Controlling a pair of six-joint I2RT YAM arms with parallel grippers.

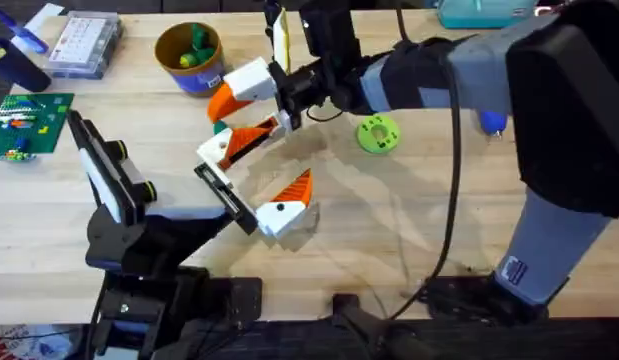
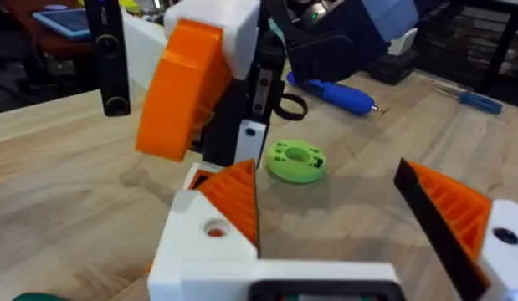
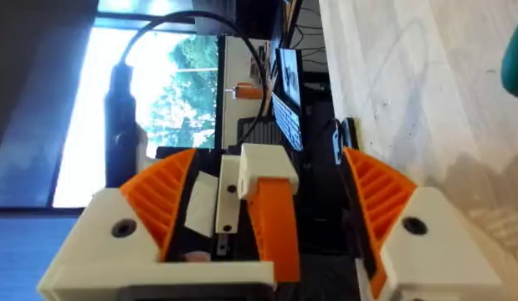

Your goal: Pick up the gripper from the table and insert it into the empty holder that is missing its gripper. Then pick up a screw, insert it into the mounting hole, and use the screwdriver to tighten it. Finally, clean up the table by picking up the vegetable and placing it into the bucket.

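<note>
- Left end effector (image 1: pixel 279 200) hovers spread and empty, low over the worktop (image 1: pixel 409 220).
- Right end effector (image 1: pixel 251 112) has let go of the loose gripper (image 3: pixel 263 209) — white with an orange pad, now in a holder.
- Bucket (image 1: pixel 189 55) stands farthest off, green pieces inside; insertion looks done, screw work left to do.

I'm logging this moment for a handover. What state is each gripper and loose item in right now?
left gripper: open, empty, low over the table.
right gripper: open, empty.
loose gripper: off the table, now in a holder.
bucket: upright, with green and yellow pieces inside.
green disc: lying flat on the table.
blue screwdriver: lying on the table, untouched.
</note>
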